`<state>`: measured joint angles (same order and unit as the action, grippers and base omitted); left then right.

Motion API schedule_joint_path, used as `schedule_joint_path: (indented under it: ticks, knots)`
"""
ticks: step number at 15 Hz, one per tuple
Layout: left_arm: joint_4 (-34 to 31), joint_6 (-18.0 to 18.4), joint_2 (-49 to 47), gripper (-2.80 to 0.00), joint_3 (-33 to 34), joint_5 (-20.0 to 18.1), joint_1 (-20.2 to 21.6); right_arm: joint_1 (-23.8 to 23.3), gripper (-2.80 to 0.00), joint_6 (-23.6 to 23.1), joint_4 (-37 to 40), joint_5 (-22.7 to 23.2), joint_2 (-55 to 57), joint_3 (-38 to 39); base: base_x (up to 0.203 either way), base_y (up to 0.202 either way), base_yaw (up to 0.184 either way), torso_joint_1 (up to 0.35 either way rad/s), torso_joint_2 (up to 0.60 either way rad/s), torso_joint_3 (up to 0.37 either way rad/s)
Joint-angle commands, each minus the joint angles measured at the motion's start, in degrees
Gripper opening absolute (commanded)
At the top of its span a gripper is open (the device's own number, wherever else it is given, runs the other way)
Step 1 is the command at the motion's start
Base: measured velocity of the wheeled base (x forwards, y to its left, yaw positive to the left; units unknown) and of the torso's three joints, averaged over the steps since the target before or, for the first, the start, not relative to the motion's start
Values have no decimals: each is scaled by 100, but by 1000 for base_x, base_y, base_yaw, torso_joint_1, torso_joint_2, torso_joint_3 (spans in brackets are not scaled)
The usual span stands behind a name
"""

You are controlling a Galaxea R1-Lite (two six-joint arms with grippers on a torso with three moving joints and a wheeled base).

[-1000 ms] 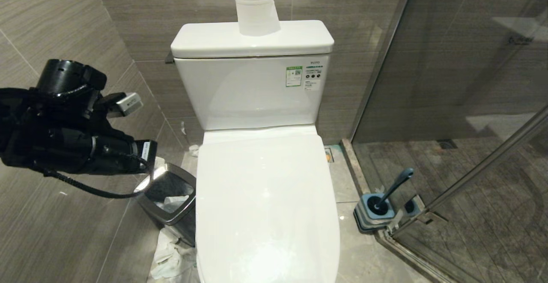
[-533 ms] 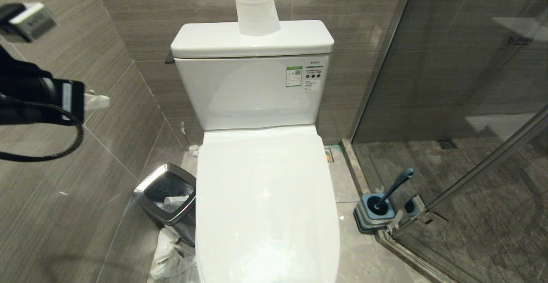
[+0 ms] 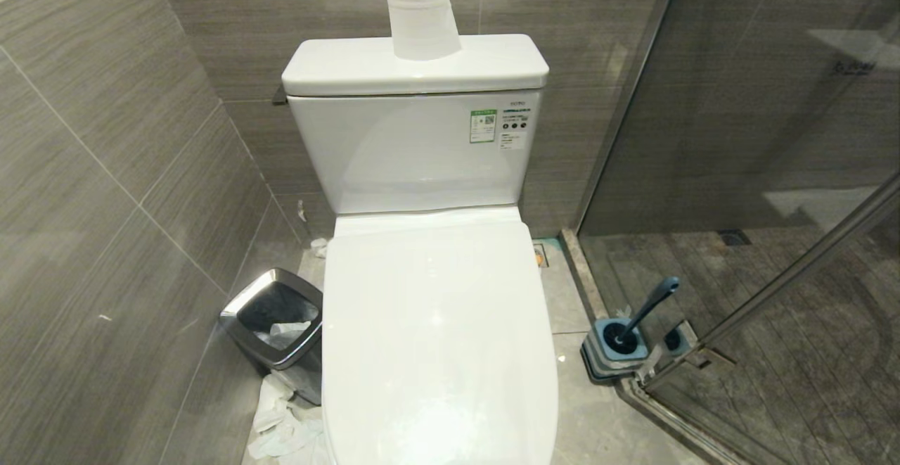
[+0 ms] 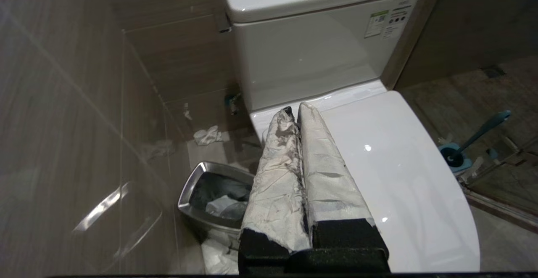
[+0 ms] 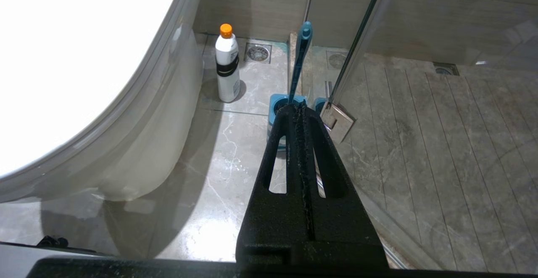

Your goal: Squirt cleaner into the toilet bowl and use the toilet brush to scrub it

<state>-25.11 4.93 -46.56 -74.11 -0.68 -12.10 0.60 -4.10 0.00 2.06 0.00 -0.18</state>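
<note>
The toilet stands with its white lid (image 3: 436,324) down, so the inside of the toilet bowl is hidden; its outer wall (image 5: 138,143) shows in the right wrist view. The toilet brush (image 3: 650,307) with its teal handle (image 5: 299,59) stands in a grey-blue holder (image 3: 612,349) on the floor to the toilet's right. A white cleaner bottle (image 5: 227,67) with an orange cap stands beside the bowl's base. My left gripper (image 4: 294,112), fingers wrapped in white, is shut and empty above the lid's left edge. My right gripper (image 5: 298,106) is shut and empty, low, pointing toward the holder.
A chrome-rimmed waste bin (image 3: 274,324) with crumpled paper (image 3: 281,423) at its foot stands left of the toilet, tight against the tiled wall. A paper roll (image 3: 422,18) sits on the tank (image 3: 415,148). A glass shower door (image 3: 738,169) and its hinge (image 5: 338,120) close off the right.
The left arm, at the left of the head view a second ago, has swung up and out of that view. The toilet, brush and bin have not moved.
</note>
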Motion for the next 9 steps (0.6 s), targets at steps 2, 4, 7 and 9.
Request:
schedule_joint_path:
  ticks: [2,4,7,9]
  knots:
    - [-160,-303,889,-280,384,354,-46,2,-280,-3,0,5,9,1,0,0,0,0,0,0]
    - [83,-442,1473,-280,728,374,-23,2,-280,-3,0,5,9,1,0,0,0,0,0,0]
    - [620,-513,2399,-280,1416,389,321,2,-280,-3,0,5,9,1,0,0,0,0,0,0]
    - [710,-449,2930,-280,1999,371,434,2,-280,10,0,5,9,1,0,0,0,0,0,0]
